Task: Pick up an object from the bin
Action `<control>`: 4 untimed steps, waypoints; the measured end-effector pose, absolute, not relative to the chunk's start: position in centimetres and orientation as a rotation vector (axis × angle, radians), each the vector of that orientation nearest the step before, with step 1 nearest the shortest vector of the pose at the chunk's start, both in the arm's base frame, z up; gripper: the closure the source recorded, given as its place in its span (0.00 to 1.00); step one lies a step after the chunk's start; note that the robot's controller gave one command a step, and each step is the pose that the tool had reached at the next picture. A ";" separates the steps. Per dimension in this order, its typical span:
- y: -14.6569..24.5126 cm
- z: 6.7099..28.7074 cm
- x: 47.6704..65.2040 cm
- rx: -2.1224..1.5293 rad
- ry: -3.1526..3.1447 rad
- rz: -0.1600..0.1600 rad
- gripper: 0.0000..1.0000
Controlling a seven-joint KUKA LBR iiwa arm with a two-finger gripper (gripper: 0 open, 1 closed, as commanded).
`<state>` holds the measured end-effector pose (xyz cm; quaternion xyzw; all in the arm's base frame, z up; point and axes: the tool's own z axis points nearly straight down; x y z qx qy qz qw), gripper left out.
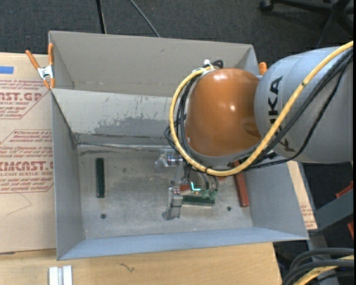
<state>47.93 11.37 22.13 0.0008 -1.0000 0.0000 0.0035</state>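
Observation:
My gripper (175, 206) hangs low over the bin floor, right of the middle and towards the front, just under the arm's orange cover. A reddish-brown bar (242, 190) lies against the right wall, a short way to the right of the gripper and partly hidden by the arm. A dark green flat bar (99, 177) lies lengthwise on the floor at the left, well apart from the gripper. Nothing shows between the gripper's jaws from this angle.
The arm and its orange cover hide the right rear part of the bin. Bare grey floor stretches between the green bar and the gripper. The sloping walls close in on all sides.

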 end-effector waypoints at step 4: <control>-2.1 6.8 52.1 0.101 -3.137 -0.003 0.00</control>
